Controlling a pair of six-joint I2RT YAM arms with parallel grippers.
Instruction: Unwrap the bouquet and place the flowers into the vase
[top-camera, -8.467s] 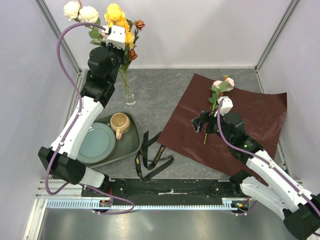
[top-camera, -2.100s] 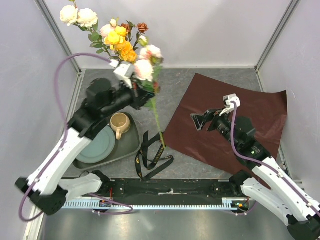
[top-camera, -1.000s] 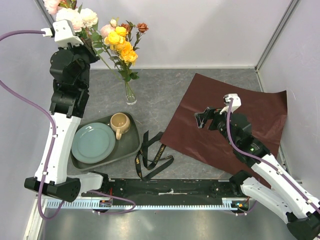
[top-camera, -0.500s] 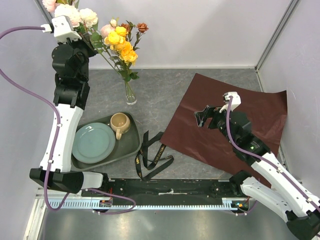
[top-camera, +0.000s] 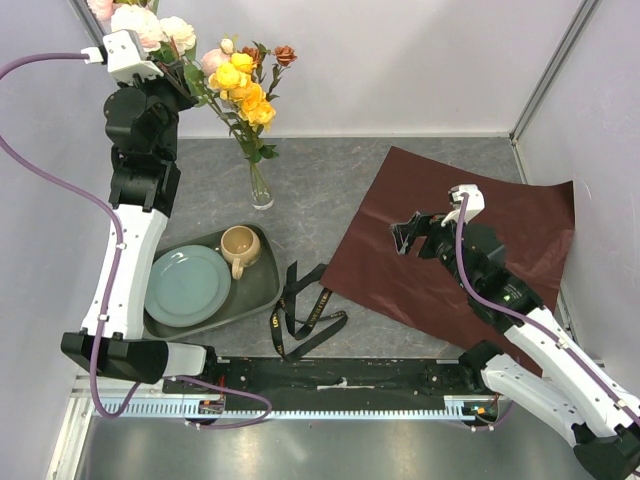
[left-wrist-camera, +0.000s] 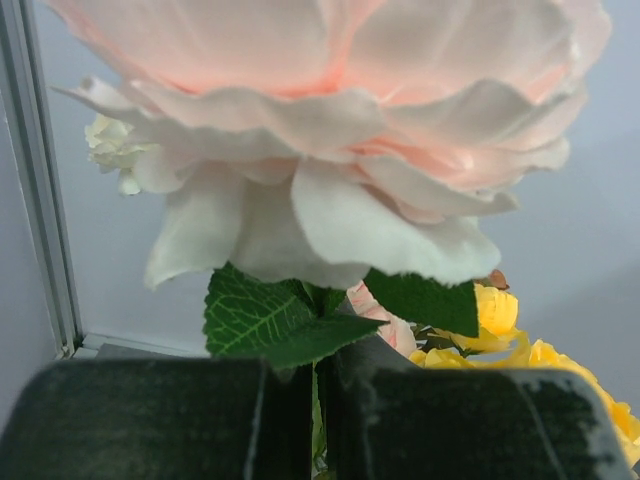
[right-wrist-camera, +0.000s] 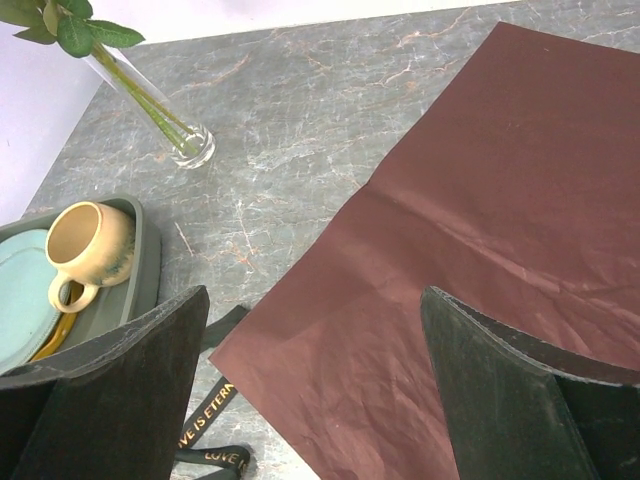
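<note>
Our left gripper clamps the pink rose by its stem, arm raised high. Our right gripper gapes above the maroon paper

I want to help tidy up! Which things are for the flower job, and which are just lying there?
For the job: flowers, vase, wrapping paper, ribbon, left claw pinching a pink rose by its stem.
Just lying about: mug, plate, tray.

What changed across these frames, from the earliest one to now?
The pink rose spray passed from the right claw to the left claw, now shut on its stem and raised to the far left, beside the flowers in the vase. The right claw hangs open, empty, over the maroon paper. Vase, ribbon and tray stayed put.
</note>
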